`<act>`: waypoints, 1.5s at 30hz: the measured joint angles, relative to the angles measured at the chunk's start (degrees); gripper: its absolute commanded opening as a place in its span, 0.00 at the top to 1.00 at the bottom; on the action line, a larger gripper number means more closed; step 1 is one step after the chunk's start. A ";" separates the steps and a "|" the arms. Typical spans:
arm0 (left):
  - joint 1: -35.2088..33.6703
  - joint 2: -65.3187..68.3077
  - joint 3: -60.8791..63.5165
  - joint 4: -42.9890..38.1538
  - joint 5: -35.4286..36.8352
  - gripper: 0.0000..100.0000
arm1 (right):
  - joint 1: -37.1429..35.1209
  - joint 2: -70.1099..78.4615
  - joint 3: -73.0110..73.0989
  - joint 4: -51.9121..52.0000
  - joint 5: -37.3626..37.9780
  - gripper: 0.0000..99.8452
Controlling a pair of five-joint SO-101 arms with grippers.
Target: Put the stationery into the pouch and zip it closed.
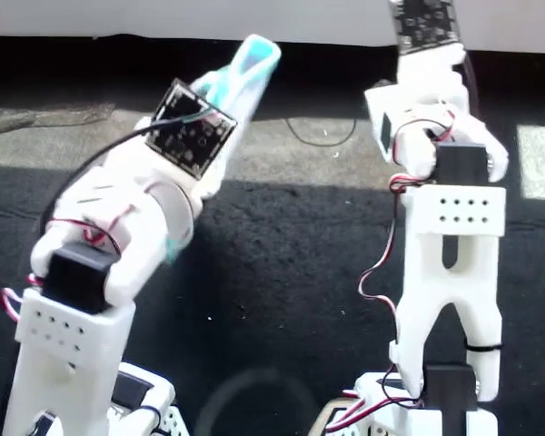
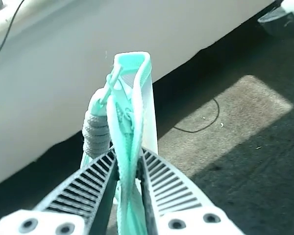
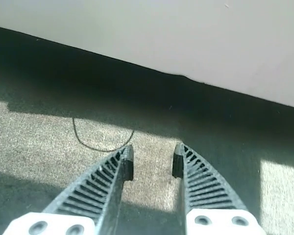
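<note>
A mint-green pouch (image 2: 130, 98) with a zipper and a grey braided pull cord (image 2: 96, 128) stands edge-up between the ribbed fingers of my left gripper (image 2: 128, 164), which is shut on it. In the high view the pouch (image 1: 245, 68) sticks out past the left arm's camera board, held up above the table. My right gripper (image 3: 153, 160) is open with nothing between its fingers, and hovers over the grey mat near the back wall. The right arm (image 1: 445, 209) stands on the right side of the high view.
A dark grey mat (image 1: 282, 263) covers the table, with sunlit patches. A thin dark cable loop (image 3: 95, 142) lies on the mat near the back. A white wall (image 3: 186, 34) runs along the far edge.
</note>
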 measured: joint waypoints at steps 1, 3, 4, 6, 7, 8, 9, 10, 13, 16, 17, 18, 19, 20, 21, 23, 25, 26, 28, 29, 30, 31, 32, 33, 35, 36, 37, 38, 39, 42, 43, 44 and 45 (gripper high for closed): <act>-0.44 1.76 -1.93 0.53 -1.93 0.97 | 0.26 -0.35 0.00 0.88 -0.09 0.86; -0.88 5.27 -4.84 1.76 -5.71 0.97 | 0.18 -1.58 0.00 2.81 -0.18 0.86; -0.88 7.12 -5.71 2.81 -7.56 0.97 | 0.18 -2.20 0.00 3.87 -0.18 0.86; -0.35 10.81 -6.51 6.59 -11.43 0.97 | 0.62 -3.96 0.00 5.45 -0.18 0.86; 0.53 12.84 -6.59 9.23 -13.27 0.97 | 0.62 -5.01 0.00 6.15 -0.18 0.86; 1.49 14.95 -6.68 12.31 -14.86 0.97 | 0.62 -6.07 0.00 6.68 -0.18 0.86; 2.55 17.23 -6.68 15.47 -16.26 0.97 | 0.53 -7.12 0.00 7.21 -0.18 0.86; 4.31 19.34 -7.21 18.29 -17.85 0.97 | 0.35 -8.09 0.00 7.47 -0.18 0.86; 9.05 25.93 -8.88 26.55 -19.08 0.97 | 0.26 -10.29 0.00 8.09 -0.18 0.86; 11.08 32.26 -9.14 29.89 -19.08 0.97 | 0.62 -11.34 0.00 10.29 -0.18 0.86; 11.08 33.23 -9.05 30.33 -19.08 0.97 | 0.62 -11.43 0.00 11.52 -0.18 0.86; 11.08 33.58 -9.05 30.59 -19.08 0.99 | 0.62 -11.43 0.00 12.66 -0.18 0.86; 11.08 33.67 -9.05 30.86 -19.08 0.99 | 0.62 -11.43 0.26 13.36 -0.26 0.86; 11.08 33.67 -9.14 31.03 -19.08 0.99 | 1.14 -11.43 0.97 13.63 -0.88 0.86; 11.08 33.67 -9.14 31.12 -19.08 0.99 | 2.20 -11.52 2.02 13.63 -2.02 0.86; 10.90 33.67 -9.05 31.47 -19.08 0.99 | 5.01 -11.60 4.22 12.92 -5.89 0.86; 10.73 33.49 -9.05 31.56 -18.20 0.99 | 8.35 -11.60 7.56 11.08 -9.85 0.86; 10.55 33.05 -9.05 31.65 -17.41 0.99 | 9.85 -11.60 9.67 10.02 -11.34 0.86; 10.37 31.74 -9.05 31.65 -16.62 0.99 | 10.11 -11.60 14.42 8.44 -12.66 0.86; 10.37 30.95 -9.05 31.65 -16.44 0.99 | 9.76 -11.60 17.05 7.74 -12.92 0.86; 10.29 30.07 -9.05 31.74 -16.35 0.99 | 8.79 -11.60 19.60 6.86 -13.01 0.86; 10.29 29.36 -9.05 31.91 -16.35 0.99 | 7.74 -11.60 21.89 5.63 -13.01 0.86; 9.93 28.66 -9.05 32.00 -16.18 0.99 | 6.51 -11.60 24.62 4.31 -13.01 0.86; 9.67 28.04 -9.05 32.18 -16.18 0.99 | 5.19 -11.60 27.16 2.64 -12.57 0.86; 9.41 26.81 -9.05 32.44 -16.18 0.99 | 2.37 -11.60 31.74 -1.67 -10.11 0.86; 9.41 26.29 -9.05 32.44 -16.00 0.99 | 1.05 -11.60 33.93 -4.40 -8.53 0.86; 9.41 25.85 -9.05 32.44 -15.91 0.99 | -0.44 -11.60 36.04 -7.56 -6.95 0.86; 9.41 25.49 -9.05 32.44 -15.91 0.99 | -1.49 -11.60 38.24 -10.81 -5.80 0.86; 9.41 25.23 -9.05 32.70 -15.91 0.99 | -2.20 -11.60 40.18 -14.42 -5.36 0.86; 9.49 24.79 -9.05 33.85 -15.74 0.99 | -3.08 -11.34 45.45 -24.97 -6.24 0.86; 9.67 24.79 -9.05 34.02 -15.74 0.99 | -3.25 -11.08 46.51 -27.96 -7.82 0.86; 9.76 24.79 -9.05 34.29 -15.74 0.99 | -3.52 -10.37 47.12 -30.42 -10.02 0.86; 9.76 24.79 -9.05 34.37 -15.38 0.99 | -3.60 -9.41 47.12 -32.18 -12.92 0.86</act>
